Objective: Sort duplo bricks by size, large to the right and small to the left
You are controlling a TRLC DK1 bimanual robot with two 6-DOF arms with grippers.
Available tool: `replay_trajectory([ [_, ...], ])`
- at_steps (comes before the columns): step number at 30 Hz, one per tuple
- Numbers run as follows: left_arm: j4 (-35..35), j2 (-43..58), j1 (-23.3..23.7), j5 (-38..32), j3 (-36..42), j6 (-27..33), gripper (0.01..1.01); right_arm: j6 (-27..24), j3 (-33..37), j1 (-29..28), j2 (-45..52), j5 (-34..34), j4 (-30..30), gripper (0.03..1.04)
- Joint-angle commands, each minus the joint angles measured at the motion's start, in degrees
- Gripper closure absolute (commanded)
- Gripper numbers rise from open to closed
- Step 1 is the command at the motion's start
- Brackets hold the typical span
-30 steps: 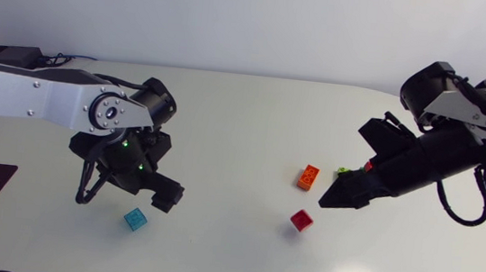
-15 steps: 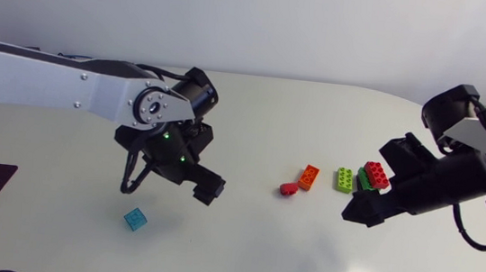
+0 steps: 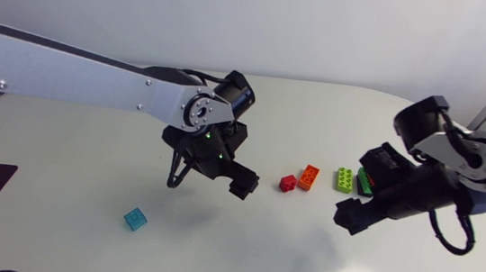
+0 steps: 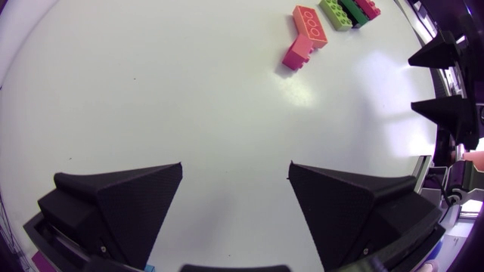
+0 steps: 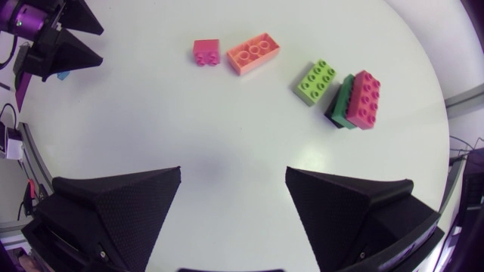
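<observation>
Within the last second the left gripper (image 3: 239,186) swings from the small translucent blue plastic brick (image 3: 135,219) toward the small red plastic brick (image 3: 288,183), now just beside the long orange plastic brick (image 3: 308,176); both it and the right gripper (image 3: 350,218) are spread, empty, so red likely goes left next

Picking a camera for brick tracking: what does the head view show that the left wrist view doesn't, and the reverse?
Head only: the teal brick in plain sight.
Left wrist only: that the left gripper is open, with bare table between its fingers.
Both: small red brick, orange brick, lime brick, right gripper.
</observation>
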Motion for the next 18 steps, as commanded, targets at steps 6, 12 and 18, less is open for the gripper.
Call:
replay_trajectory([
  [6, 1.7, -9.6, 5.8, 0.0, -9.8, 0.2, 0.056, 3.7, 11.1, 6.9, 15.9, 2.7, 3.7, 0.07],
  [12, 2.4, -15.0, 8.9, 0.0, -15.6, 1.7, 0.056, 5.9, 17.7, 10.9, 26.0, 4.1, 6.1, 0.07],
  [18, 3.2, -17.7, 11.9, 0.0, -19.2, 2.9, 0.056, 6.7, 23.6, 13.3, 33.2, 5.9, 7.1, 0.10],
])
